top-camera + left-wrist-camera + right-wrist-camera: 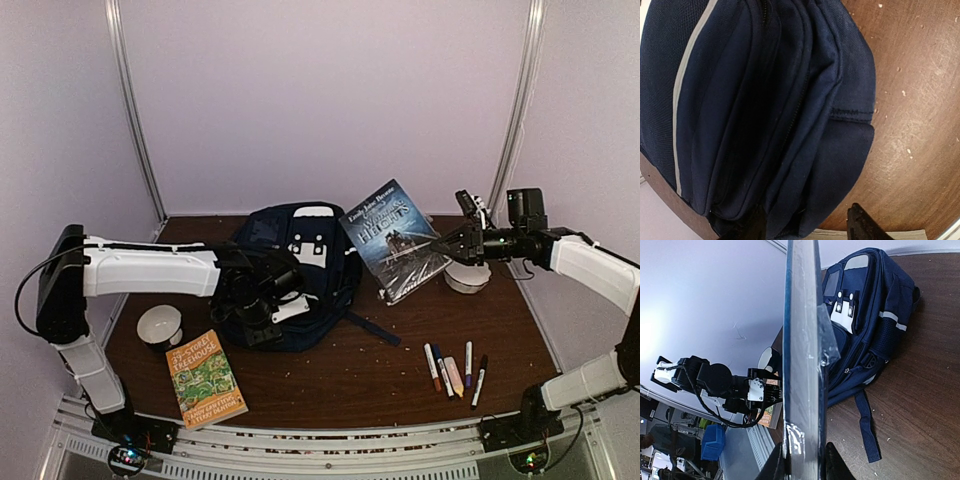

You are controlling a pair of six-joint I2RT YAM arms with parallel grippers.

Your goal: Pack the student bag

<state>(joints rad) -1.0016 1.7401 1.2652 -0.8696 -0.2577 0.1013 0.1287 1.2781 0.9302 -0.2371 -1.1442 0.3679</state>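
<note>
Treehouse book point(205, 378) lies in front of the student bag point(300, 270), at the table's front left; left gripper point(807, 227), jaws apart, straddles the bag's front edge, likely to steady it; beyond, right gripper point(448, 245) clamps Wuthering Heights book point(395, 240) raised beside the bag, ready for loading

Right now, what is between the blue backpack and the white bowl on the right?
A dark-covered book, held tilted by the right gripper, lies between the student bag and the white bowl; the top view shows it.
</note>
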